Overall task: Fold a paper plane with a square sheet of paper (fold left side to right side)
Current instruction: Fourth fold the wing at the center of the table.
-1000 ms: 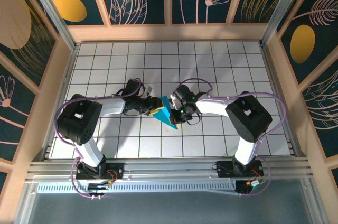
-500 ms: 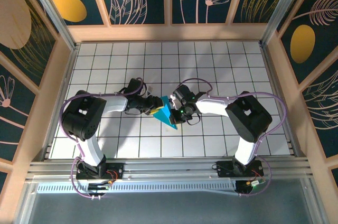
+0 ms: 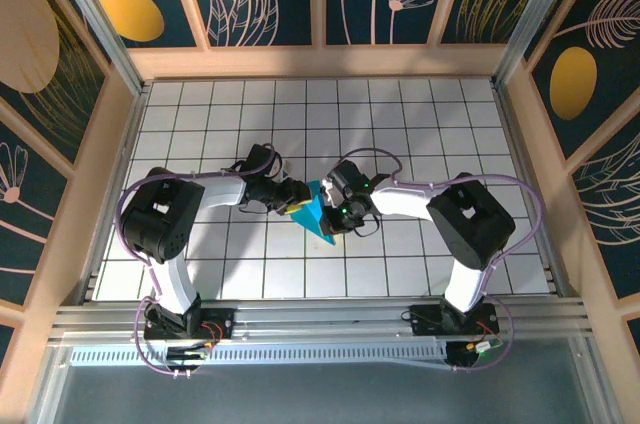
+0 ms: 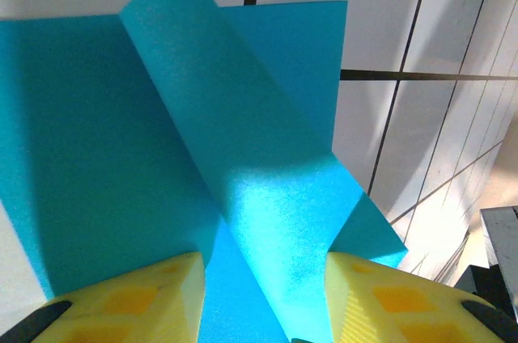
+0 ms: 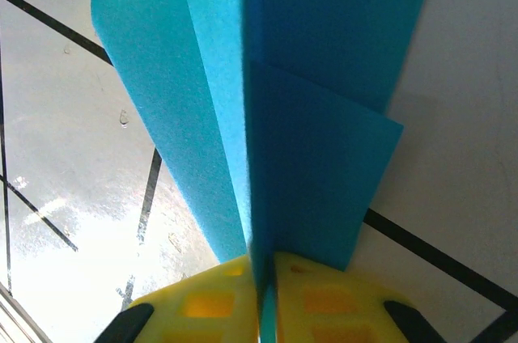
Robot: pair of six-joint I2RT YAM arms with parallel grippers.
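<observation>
folded bright cyan-blue paper sheet (image 3: pixel 318 216) mid white tiled table (image 3: pixel 400 114); right gripper (image 5: pixel 261 270) clamped on its raised crease, left gripper (image 4: pixel 263 278) jaws apart, straddling the ridge

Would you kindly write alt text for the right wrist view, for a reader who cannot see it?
A folded cyan-blue paper runs up the middle of the picture, its layered near end pinched in the right gripper, whose yellow fingertips meet at the bottom edge. Behind it lies the glossy white table, crossed by thin black grid lines.
</observation>
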